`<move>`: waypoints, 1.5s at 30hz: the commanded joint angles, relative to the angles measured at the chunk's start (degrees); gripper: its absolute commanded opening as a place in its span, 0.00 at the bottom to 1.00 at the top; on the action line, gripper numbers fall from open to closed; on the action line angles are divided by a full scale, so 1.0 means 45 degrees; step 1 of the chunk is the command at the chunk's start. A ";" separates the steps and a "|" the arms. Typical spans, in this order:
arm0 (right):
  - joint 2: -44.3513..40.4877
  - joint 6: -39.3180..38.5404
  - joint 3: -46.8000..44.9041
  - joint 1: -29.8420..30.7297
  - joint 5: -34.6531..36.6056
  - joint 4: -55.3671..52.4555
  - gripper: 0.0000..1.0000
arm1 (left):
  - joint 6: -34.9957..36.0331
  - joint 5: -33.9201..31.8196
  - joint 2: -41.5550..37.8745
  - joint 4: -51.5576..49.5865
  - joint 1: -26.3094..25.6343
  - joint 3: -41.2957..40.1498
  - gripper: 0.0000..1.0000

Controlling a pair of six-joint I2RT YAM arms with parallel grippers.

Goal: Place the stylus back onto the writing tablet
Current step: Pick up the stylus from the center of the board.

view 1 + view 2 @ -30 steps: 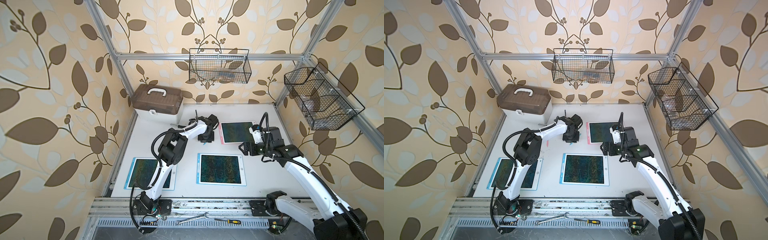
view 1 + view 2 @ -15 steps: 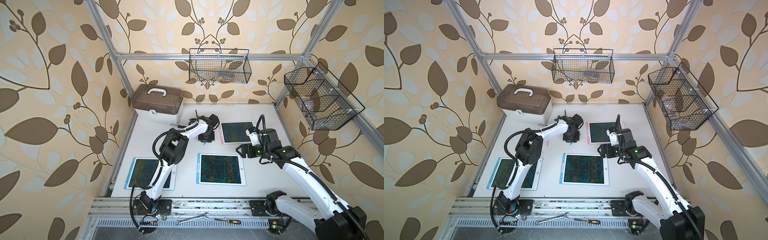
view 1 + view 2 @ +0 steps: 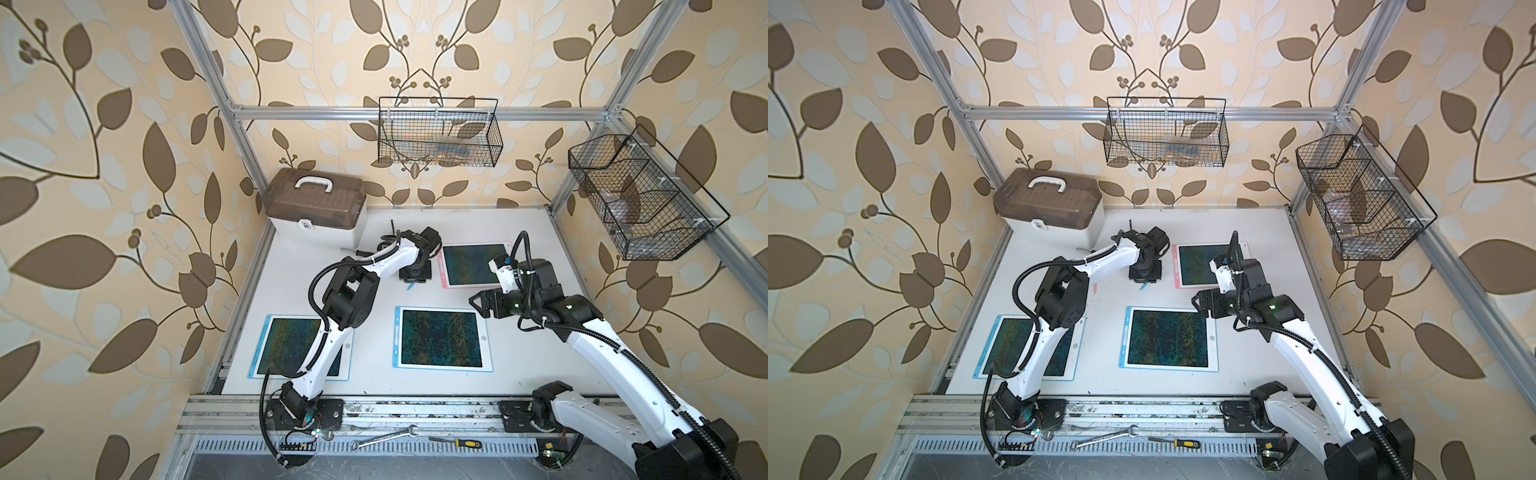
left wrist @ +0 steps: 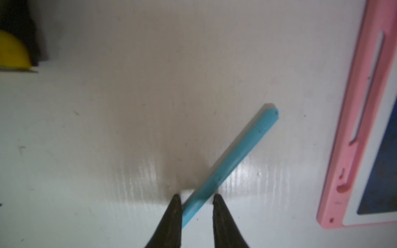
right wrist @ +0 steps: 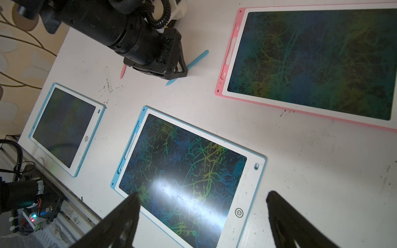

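Blue plastic stylus (image 3: 411, 286) is lying on the white tabletop (image 3: 415, 299) at the far middle in a top view, just left of the pink-framed writing tablet (image 3: 469, 264), under the left gripper (image 3: 414, 277). From the left wrist, black fingertips (image 4: 176, 206) are closing around it askew, so lifting slowly is looking wise. From the right wrist, the right gripper (image 5: 203, 197) is hanging wide open and empty by the near-middle blue-framed writing tablet (image 5: 187, 169).

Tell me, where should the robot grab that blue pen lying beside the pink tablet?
Grip the blue stylus at mid-shaft, coming straight down, jaws across its width. It lies flat on the table, long and thin, so only its narrow sides are reachable, and the middle probably keeps it balanced.
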 commanded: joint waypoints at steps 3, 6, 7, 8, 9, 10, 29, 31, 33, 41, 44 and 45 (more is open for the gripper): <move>-0.0190 0.0028 -0.0177 0.0019 0.0224 -0.0025 0.92 | 0.0236 0.0073 0.0897 -0.0420 -0.0134 0.0355 0.25; -0.0232 0.0039 -0.0179 0.0023 0.0246 -0.0026 0.92 | 0.0252 0.0211 0.1080 -0.0411 -0.0134 0.0488 0.23; -0.0241 0.0025 -0.0178 0.0018 0.0246 -0.0029 0.92 | 0.0254 0.0239 0.1114 -0.0436 -0.0134 0.0517 0.23; -0.0234 0.0023 -0.0179 0.0018 0.0261 -0.0026 0.92 | 0.0266 0.0230 0.1142 -0.0475 -0.0153 0.0518 0.22; -0.0224 0.0036 -0.0173 0.0018 0.0246 -0.0026 0.92 | 0.0255 0.0216 0.1137 -0.0502 -0.0154 0.0508 0.21; -0.0215 0.0035 -0.0176 0.0018 0.0251 -0.0026 0.92 | 0.0248 0.0210 0.1124 -0.0534 -0.0173 0.0484 0.20; 0.0246 -0.0058 -0.0054 -0.0138 -0.0125 -0.0044 0.92 | 0.0050 0.0047 0.0860 -0.0844 -0.0447 -0.0131 0.13; 0.0306 -0.0060 -0.0006 -0.0138 -0.0116 -0.0085 0.92 | 0.0055 0.0001 0.0869 -0.0923 -0.0447 -0.0131 0.12; 0.0346 -0.0075 0.0015 -0.0138 -0.0144 -0.0085 0.92 | 0.0070 -0.0055 0.0873 -0.1023 -0.0447 -0.0116 0.12; 0.0703 -0.0012 0.0253 -0.0114 -0.0125 -0.0185 0.92 | 0.0032 0.0021 0.0793 -0.0911 -0.0447 -0.0224 0.10; 0.0816 0.0001 0.0323 -0.0119 -0.0068 -0.0086 0.92 | 0.0034 0.0031 0.0764 -0.0785 -0.0448 -0.0367 0.10; 0.0883 0.0001 0.0370 -0.0137 -0.0068 -0.0066 0.92 | 0.0032 0.0060 0.0763 -0.0736 -0.0447 -0.0405 0.10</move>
